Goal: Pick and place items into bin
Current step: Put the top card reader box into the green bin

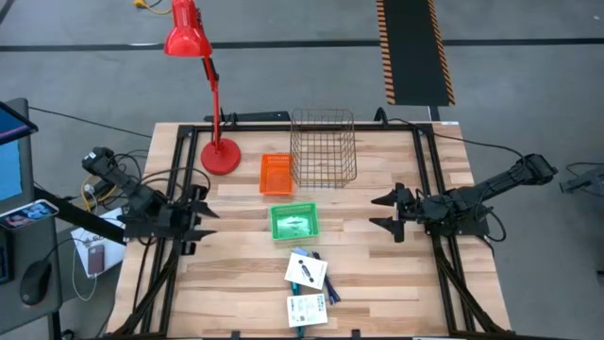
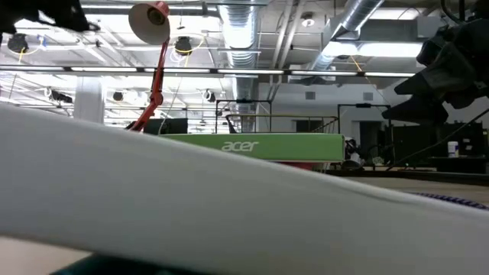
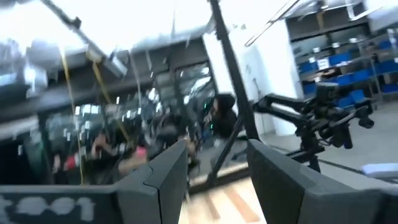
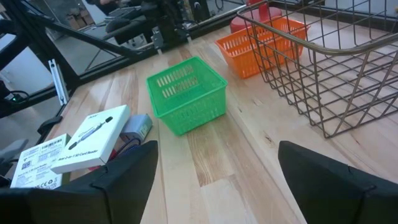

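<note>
Card packs [image 1: 306,271] lie at the counter's near edge, below the green bin [image 1: 293,223]. Right pincer [image 1: 387,213] open, slightly nearer; left pincer [image 1: 203,221] open too, off left.

On your table [image 1: 377,283], pale wood planks with a black frame, you have:
- green basket [image 1: 294,223], bright green plastic lattice;
- orange basket [image 1: 276,175], same lattice in orange;
- wire basket [image 1: 324,147], bare dark brownish metal grid;
- desk lamp [image 1: 201,66], red shade, arm and round base;
- two card packs [image 1: 307,270], white with dark print;
- pens [image 1: 332,291] beside them, blue and purple tones.

You see both arms, left gripper [image 1: 200,220] and right gripper [image 1: 387,212], in matte black. Beyond, the grey floor carries a black mat [image 1: 412,52] edged in yellow-black hazard stripes.
</note>
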Robot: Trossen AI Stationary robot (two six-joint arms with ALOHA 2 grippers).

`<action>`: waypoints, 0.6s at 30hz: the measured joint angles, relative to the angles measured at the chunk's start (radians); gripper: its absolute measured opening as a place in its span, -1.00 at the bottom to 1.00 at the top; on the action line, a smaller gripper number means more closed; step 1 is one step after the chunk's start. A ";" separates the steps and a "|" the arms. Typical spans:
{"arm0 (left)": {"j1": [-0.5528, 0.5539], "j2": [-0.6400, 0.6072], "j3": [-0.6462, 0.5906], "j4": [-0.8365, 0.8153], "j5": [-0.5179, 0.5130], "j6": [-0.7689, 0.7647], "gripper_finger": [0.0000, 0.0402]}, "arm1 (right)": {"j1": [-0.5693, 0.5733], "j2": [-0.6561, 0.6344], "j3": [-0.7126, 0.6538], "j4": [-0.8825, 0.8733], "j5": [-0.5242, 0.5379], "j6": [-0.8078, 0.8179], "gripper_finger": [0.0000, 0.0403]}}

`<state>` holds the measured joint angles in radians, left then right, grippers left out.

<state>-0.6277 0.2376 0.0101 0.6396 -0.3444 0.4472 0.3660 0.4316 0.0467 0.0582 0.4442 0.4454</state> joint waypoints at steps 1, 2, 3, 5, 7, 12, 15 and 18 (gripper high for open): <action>0.010 0.013 0.000 0.021 0.026 0.026 -0.20 | 0.000 0.000 0.000 0.000 0.000 0.000 0.62; 0.020 0.029 0.000 0.046 0.053 0.053 -0.20 | 0.000 0.000 0.000 0.000 0.000 0.000 0.62; 0.030 0.049 0.002 0.068 0.079 0.080 -0.20 | 0.000 0.000 0.000 0.000 0.000 0.000 0.62; 0.049 0.099 0.015 0.072 0.126 0.140 -0.20 | 0.000 0.000 0.000 0.000 0.000 0.000 0.62; 0.064 0.158 0.035 0.081 0.156 0.211 -0.20 | 0.000 0.000 0.000 0.000 0.000 0.000 0.62; 0.099 0.329 0.092 0.086 0.156 0.400 -0.20 | 0.000 0.000 0.000 0.000 0.000 0.000 0.62; 0.116 0.422 0.131 0.084 0.150 0.467 -0.20 | 0.000 0.000 0.000 0.000 0.000 0.000 0.62; 0.121 0.491 0.169 0.087 0.137 0.500 -0.20 | 0.000 0.000 0.000 0.000 0.000 0.000 0.62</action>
<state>-0.5064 0.7289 0.1793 0.7261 -0.2075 0.9471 0.3657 0.4314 0.0467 0.0578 0.4444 0.4454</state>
